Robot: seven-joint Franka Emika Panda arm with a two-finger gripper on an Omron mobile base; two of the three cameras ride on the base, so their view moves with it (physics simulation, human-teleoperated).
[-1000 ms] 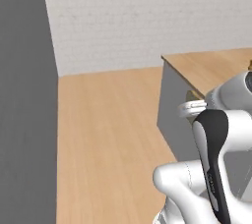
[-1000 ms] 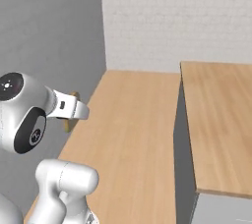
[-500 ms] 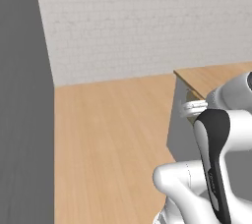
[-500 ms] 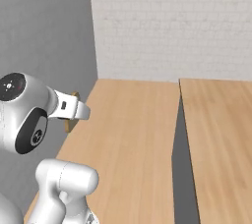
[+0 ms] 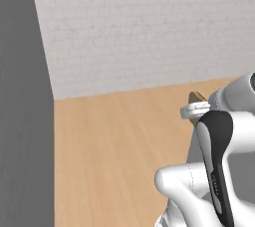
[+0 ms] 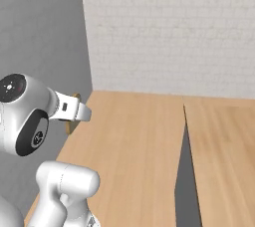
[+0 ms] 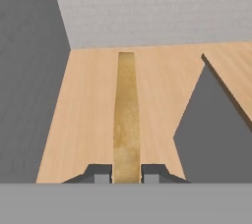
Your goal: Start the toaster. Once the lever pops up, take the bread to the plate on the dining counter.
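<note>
Bread [image 7: 126, 120] seen edge-on, pinched between closed jaws, mostly hidden behind arm in base views, dining counter [image 6: 224, 156] cut off at right

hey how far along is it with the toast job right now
Done: the bread is out of the toaster and clamped edge-on between the jaws of the gripper. In hand: it is being carried over the wooden floor, with a corner of the dining counter in sight on the right. Left: reach the plate and set the slice on it.
</note>
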